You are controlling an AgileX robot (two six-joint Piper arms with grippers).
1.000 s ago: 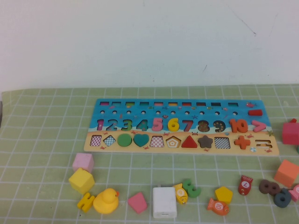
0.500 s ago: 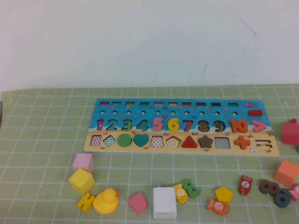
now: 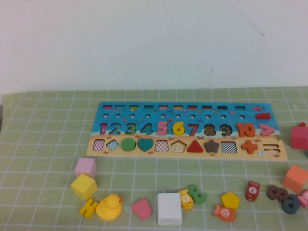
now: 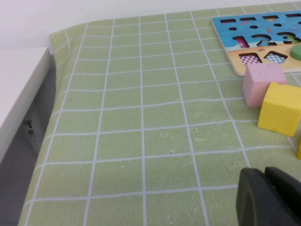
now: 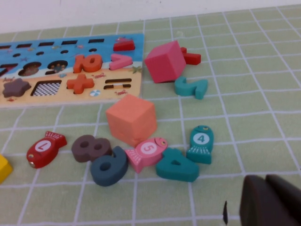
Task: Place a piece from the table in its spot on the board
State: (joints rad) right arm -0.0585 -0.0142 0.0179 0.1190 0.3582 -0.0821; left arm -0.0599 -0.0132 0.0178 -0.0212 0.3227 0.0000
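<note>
Pincers sit low at the near bench corners, left pincer (image 4: 270,197) and right pincer (image 5: 273,200) both closed and empty, while loose pieces wait before the blue wooden puzzle board (image 3: 187,130).

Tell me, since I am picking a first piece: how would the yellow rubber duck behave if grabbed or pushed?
The yellow rubber duck looks rounded and smooth, so it may slip or squash in a pinch. Pushed, it would likely slide or topple into the yellow letter piece touching it. The left gripper and right gripper show only at their wrist views' edges.
</note>
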